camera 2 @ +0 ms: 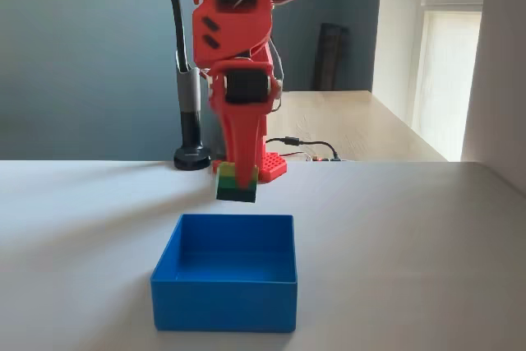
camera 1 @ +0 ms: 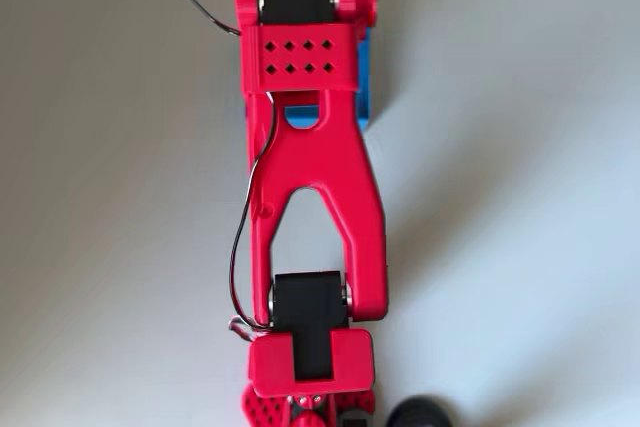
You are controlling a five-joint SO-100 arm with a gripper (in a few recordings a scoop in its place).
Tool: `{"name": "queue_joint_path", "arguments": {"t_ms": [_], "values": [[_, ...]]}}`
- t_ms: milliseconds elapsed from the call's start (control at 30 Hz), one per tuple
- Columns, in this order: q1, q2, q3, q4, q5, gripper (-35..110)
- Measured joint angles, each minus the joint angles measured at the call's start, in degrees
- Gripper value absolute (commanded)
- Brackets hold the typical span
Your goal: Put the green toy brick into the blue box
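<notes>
Blue box (camera 2: 223, 273) sits closest to the fixed cam, open side up, floor bare, nothing in it yet. Just behind and above its back wall the green toy brick (camera 2: 237, 183) hangs in the air, pinched in the claw (camera 2: 238, 177) of the red arm (camera 2: 238, 80). So claw's clamped on the brick, clear of the table (camera 2: 411, 244). Brick looks a bit tilted, studs facing up-ish.

From overhead the arm covers almost everything; I only get a sliver of the box (camera 1: 366, 77) peeking out on the right under the upper link. Can't see the brick there at all, so side-to-side alignment I'm judging from the fixed view only.

My take: brick seems to be over the back edge rather than box centre, tbh hard to call depth from this angle. I'd bring it fwd toward the cam a bit, drop lower so it's inside the walls, then let go. Releasing from up here prob means a bounce off the rim.

Other stuff: black lamp stand (camera 2: 191, 121) behind the arm, cables near the base, dark round thing (camera 1: 420, 413) at the bottom of the overhead view. None of it's in the path imo.
</notes>
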Motion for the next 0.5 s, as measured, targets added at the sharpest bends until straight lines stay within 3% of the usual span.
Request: {"name": "queue_joint_path", "arguments": {"t_ms": [500], "values": [[-0.1, -13.0, -5.8, 3.2, 2.0, 0]]}}
